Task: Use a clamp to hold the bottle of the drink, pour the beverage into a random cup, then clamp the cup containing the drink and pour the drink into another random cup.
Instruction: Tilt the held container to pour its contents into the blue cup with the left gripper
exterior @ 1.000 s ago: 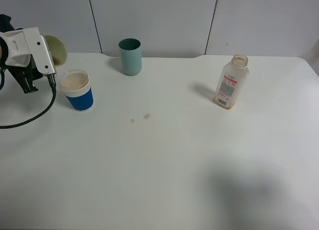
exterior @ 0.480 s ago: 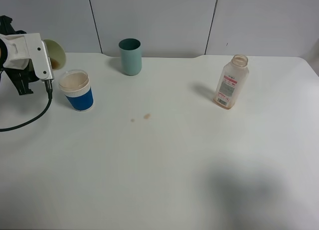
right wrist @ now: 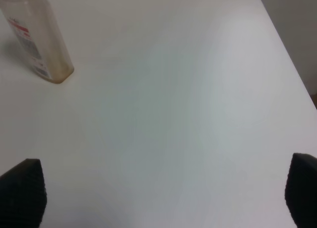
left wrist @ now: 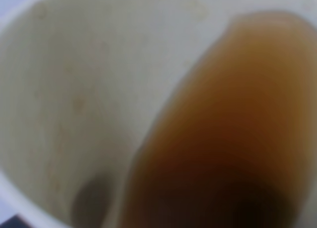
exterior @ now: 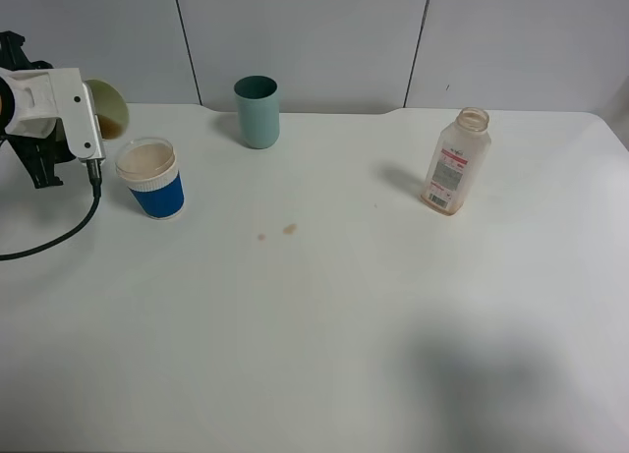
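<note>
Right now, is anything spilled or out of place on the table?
Yes: two small brown spots lie on the table, right of the blue cup in the high view, likely spilled drink. The bottle stands upright.

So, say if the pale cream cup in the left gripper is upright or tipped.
Tipped: the pale cream cup points its mouth sideways, and brown drink pools along its wall.
</note>
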{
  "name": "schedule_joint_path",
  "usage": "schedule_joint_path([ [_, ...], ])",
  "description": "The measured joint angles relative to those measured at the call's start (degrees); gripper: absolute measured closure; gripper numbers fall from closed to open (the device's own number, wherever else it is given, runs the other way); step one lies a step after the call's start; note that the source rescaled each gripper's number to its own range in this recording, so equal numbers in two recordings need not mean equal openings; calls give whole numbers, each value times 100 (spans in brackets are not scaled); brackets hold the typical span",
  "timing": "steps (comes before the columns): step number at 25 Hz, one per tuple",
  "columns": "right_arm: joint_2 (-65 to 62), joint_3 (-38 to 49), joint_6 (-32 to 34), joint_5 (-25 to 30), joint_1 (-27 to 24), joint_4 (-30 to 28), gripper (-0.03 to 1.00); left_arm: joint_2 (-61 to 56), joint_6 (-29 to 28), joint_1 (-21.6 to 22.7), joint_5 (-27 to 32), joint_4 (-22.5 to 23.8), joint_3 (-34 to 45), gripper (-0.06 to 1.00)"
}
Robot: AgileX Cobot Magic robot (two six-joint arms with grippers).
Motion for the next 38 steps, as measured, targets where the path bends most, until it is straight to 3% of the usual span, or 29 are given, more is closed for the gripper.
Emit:
schedule_joint_path([
  [22, 0, 0, 0, 0, 0, 0, 3, 0, 0, 0, 89, 4, 0, 94],
  [38, 0, 0, 0, 0, 0, 0, 3, 0, -1, -310, 430, 90, -125, 94],
])
